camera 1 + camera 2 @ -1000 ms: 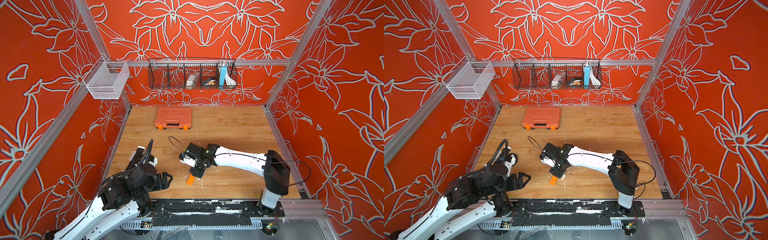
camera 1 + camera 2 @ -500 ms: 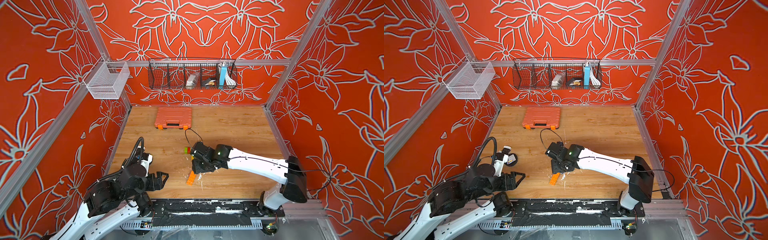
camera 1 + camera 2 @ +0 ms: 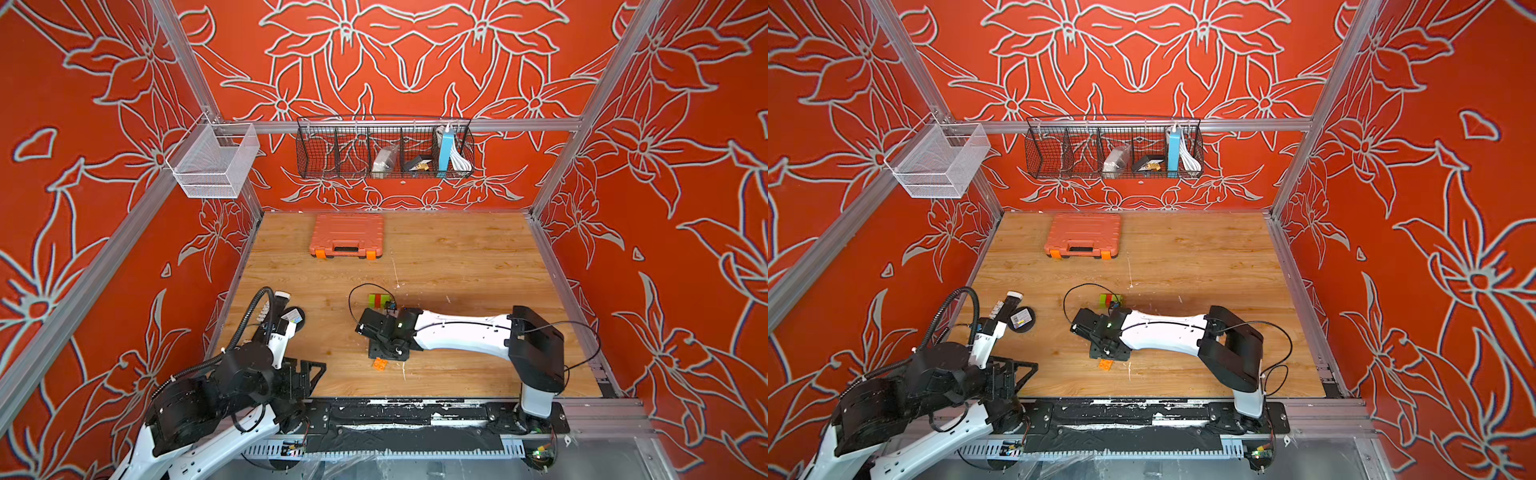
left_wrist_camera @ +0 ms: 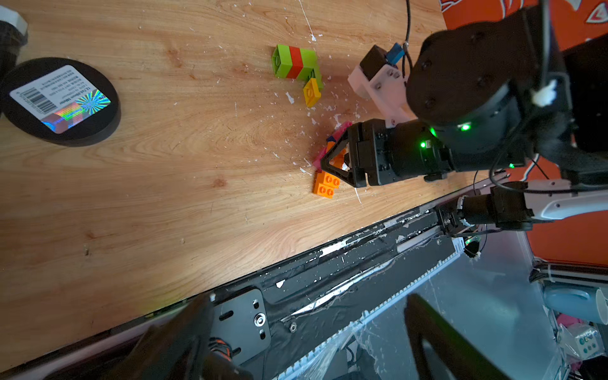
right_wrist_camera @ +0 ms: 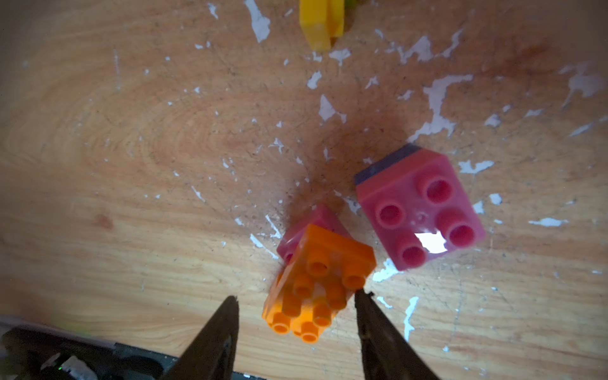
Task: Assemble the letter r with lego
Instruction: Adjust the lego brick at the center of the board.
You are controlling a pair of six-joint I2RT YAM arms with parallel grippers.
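Two pink bricks (image 5: 418, 214) crowd the orange brick (image 5: 316, 289) between released right jaws; left jaws released.

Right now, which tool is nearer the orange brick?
Right. The right tool has its tips on either side of the orange brick. The left tool hangs well away, off to the robot's left.

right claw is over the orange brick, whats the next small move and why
Probably close the right claw on the orange brick, slowly: its open fingers straddle the brick, one tip near its side, the other apart. The brick sits tilted against a pink brick, so a fast squeeze might knock it away.
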